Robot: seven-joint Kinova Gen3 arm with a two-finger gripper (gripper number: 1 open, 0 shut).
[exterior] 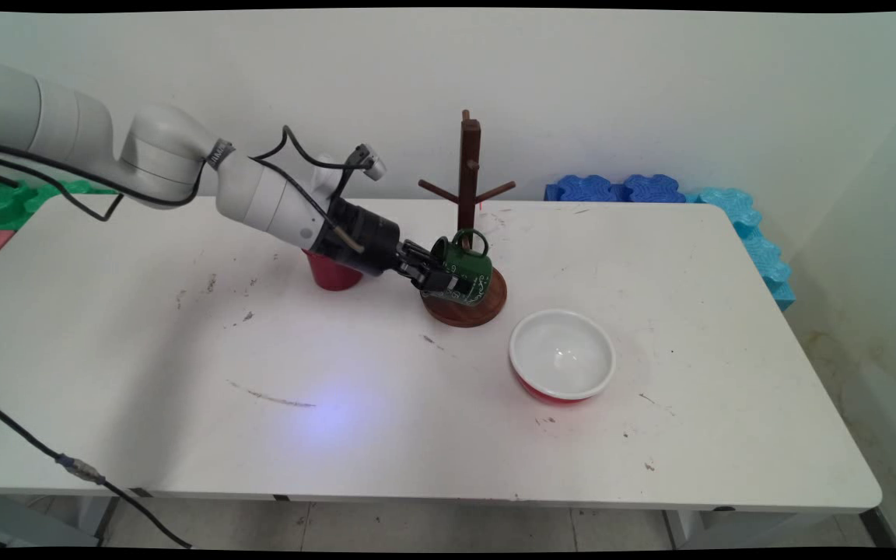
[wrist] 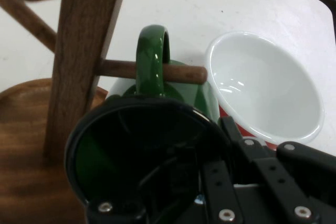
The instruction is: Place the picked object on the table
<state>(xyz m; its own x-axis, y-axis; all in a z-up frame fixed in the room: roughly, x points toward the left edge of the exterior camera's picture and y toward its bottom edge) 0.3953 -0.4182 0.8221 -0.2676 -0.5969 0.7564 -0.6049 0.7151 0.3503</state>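
Green mug (exterior: pixel 463 268) handle hooked over peg (wrist: pixel 157 71)

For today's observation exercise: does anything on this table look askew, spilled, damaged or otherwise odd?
The green mug lies tipped on its side in the gripper, its handle threaded over a low peg of the wooden mug tree. Dark scuffs mark the white table. The white bowl sits upright; nothing is spilled.

Green mug (wrist: pixel 152 129) handle looped over wooden rack (wrist: pixel 79 61) peg; white bowl (wrist: pixel 268 87) beyond.
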